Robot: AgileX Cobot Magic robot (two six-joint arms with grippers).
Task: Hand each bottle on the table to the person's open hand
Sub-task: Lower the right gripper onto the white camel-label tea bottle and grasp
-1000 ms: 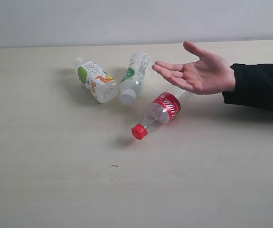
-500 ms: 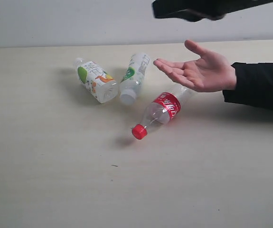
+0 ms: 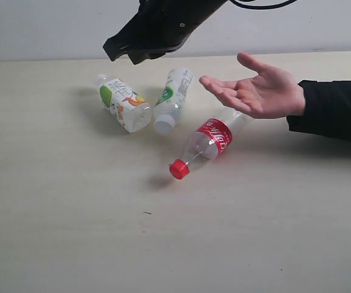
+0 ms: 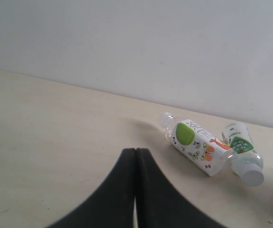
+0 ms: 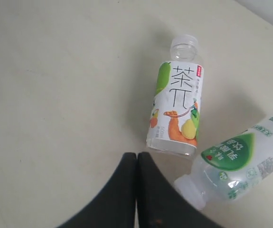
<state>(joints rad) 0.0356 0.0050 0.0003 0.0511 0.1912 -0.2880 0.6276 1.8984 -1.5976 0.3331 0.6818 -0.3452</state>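
Clenched and empty, the right gripper (image 5: 136,159) was seen poised over the fruit-labelled bottle (image 3: 124,105), which lay on the table (image 3: 65,220) beside a green-labelled bottle (image 3: 172,97). Reaching was judged the step in hand; the jaws would need to be opened, then lowered.

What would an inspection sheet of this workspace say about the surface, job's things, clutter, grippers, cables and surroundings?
Surface: pale wood-grain table, a few dark specks.
Job's things: three bottles lying down: fruit-labelled bottle, green-labelled bottle, red-labelled bottle; open hand palm up, empty.
Clutter: nothing seen.
Grippers: left gripper shut, empty; right gripper shut, empty, raised near the fruit-labelled bottle.
Cables: black cable on the arm.
Surroundings: plain pale wall.
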